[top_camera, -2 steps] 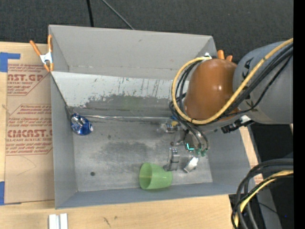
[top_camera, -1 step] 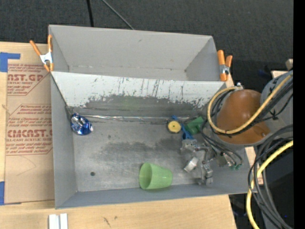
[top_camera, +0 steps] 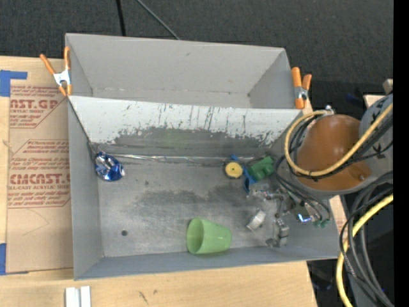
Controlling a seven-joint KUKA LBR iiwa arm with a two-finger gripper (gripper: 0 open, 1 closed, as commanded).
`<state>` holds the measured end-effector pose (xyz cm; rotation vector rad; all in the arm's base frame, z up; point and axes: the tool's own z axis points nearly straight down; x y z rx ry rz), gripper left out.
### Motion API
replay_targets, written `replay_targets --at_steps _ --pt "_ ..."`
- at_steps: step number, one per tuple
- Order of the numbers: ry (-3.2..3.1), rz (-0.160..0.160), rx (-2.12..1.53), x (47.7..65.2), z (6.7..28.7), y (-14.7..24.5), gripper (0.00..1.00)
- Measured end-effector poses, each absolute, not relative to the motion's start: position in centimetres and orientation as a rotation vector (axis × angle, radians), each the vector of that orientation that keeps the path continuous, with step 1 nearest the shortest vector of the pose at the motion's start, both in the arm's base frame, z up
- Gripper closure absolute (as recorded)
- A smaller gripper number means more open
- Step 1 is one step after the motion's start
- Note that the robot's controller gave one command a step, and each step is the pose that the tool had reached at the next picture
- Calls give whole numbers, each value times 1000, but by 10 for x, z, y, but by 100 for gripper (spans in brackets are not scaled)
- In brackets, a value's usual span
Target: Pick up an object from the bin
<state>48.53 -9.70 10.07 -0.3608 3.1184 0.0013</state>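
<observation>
Near edge of the bin point(top_camera: 86, 235): a light green cup point(top_camera: 208, 236) lies tipped on its side on the floor, mouth facing left. Just right of it, apart from it, the end effector point(top_camera: 267, 228) hangs low over bare floor at the front right. Can't tell whether it's released or clenched, and I see nothing held in it. Further back, close behind it, sits a green block point(top_camera: 261, 167) with a blue piece against it, and a small yellow disc point(top_camera: 233, 169) just left of that. Far left by the back wall: a crumpled blue wrapper point(top_camera: 108, 167), well apart from the rest.
</observation>
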Motion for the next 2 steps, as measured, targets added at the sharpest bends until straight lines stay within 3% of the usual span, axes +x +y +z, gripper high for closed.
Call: replay_targets --at_steps 1,2 --pt "3129 2 -265 491 100 -108 0" --pt "3129 0 -118 482 70 -102 0"
